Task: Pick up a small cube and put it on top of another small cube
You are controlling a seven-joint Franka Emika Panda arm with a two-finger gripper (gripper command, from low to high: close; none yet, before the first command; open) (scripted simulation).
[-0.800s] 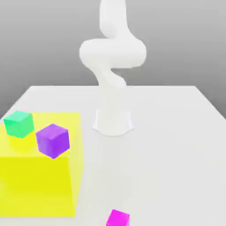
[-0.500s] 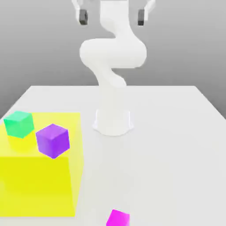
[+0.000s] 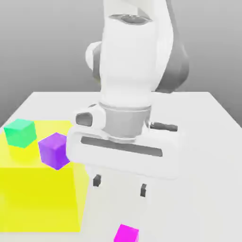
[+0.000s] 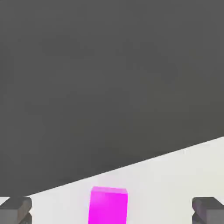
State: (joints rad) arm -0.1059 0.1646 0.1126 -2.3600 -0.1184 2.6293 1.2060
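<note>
The small magenta-pink cube rests on the white table near its front edge, and it also sits between the two finger ends in the hand view. My gripper hangs above and behind that cube, open, with nothing between its dark fingertips. A darker violet-purple cube lies on the yellow block, partly covered by the hand. A green cube sits on the same block, farther to the exterior view's left.
A large translucent yellow block takes up the table's front on the exterior view's left. The white table stretches to the exterior view's right. The arm's body stands in the middle of the scene.
The hand has swung down from the top of the picture toward the table front, now hovering over the magenta cube. The cubes have not moved.
</note>
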